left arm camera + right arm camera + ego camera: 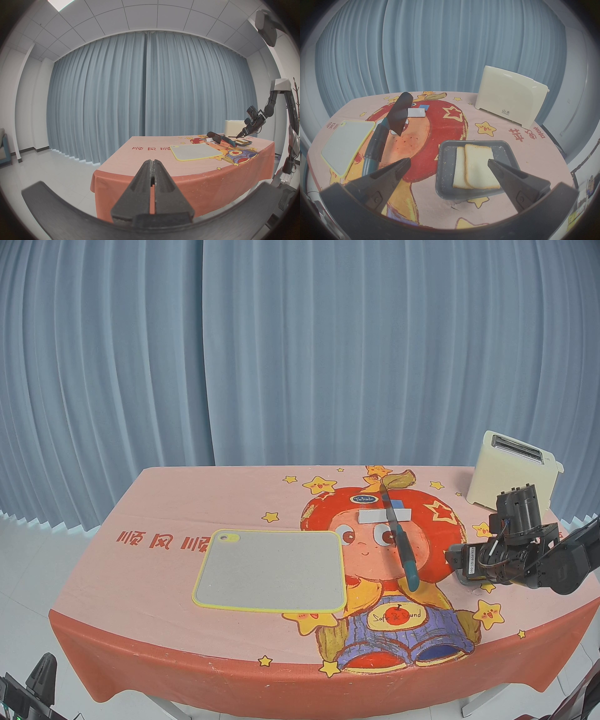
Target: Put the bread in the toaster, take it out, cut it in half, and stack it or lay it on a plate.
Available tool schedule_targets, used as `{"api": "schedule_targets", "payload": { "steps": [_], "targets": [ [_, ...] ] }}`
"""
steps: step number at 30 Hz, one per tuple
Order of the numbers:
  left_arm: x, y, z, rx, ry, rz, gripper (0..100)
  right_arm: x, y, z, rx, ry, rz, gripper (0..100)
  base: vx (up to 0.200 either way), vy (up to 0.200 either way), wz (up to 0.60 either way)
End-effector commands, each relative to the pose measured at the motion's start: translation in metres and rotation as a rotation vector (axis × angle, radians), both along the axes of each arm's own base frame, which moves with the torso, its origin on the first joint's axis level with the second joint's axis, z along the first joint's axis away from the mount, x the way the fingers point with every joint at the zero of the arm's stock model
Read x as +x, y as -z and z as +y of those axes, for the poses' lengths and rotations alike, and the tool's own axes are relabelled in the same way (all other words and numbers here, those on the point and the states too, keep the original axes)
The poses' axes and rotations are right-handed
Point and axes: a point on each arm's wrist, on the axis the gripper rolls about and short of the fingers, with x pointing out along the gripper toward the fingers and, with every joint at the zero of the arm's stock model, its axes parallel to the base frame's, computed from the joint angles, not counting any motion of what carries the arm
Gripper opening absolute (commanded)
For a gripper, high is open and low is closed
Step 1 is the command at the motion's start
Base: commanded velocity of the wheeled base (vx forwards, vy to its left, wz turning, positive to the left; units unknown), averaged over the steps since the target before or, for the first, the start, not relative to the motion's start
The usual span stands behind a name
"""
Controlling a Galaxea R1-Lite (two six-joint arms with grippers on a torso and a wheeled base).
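Note:
Two slices of bread (476,165) lie overlapping in a dark grey tray (445,178) on the right side of the table. My right gripper (448,160) hangs open just above them, one finger left of the tray and the other over the bread's right edge; in the head view it (459,559) sits in front of the cream toaster (512,471). The toaster (509,95) stands behind the tray with its slots upward. A black-bladed knife with a teal handle (400,540) lies right of the grey cutting board (272,570). My left gripper (153,162) is shut and empty, low beside the table's front left corner.
A pink cartoon cloth covers the table (156,565). A small white and blue card (384,515) lies under the knife blade. Grey curtains hang behind. The cutting board (345,145) is bare.

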Motion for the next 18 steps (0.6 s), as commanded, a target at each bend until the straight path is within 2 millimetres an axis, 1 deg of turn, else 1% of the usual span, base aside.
{"api": "schedule_targets", "payload": {
  "steps": [1, 10, 18],
  "targets": [
    [0.001, 0.005, 0.0, -0.002, 0.0, 0.018, 0, -0.003, -0.005, -0.002, 0.034, -0.029, -0.026, 100, 0.0, 0.0, 0.0],
    [0.001, 0.005, 0.0, 0.0, 0.0, 0.018, 0, -0.002, -0.002, -0.012, 0.057, -0.068, -0.059, 100, 0.0, 0.0, 0.0],
    [0.001, 0.005, 0.0, 0.0, 0.0, 0.018, 0, -0.007, -0.007, -0.022, 0.083, -0.127, -0.062, 100, 0.0, 0.0, 0.0]
  ]
}}
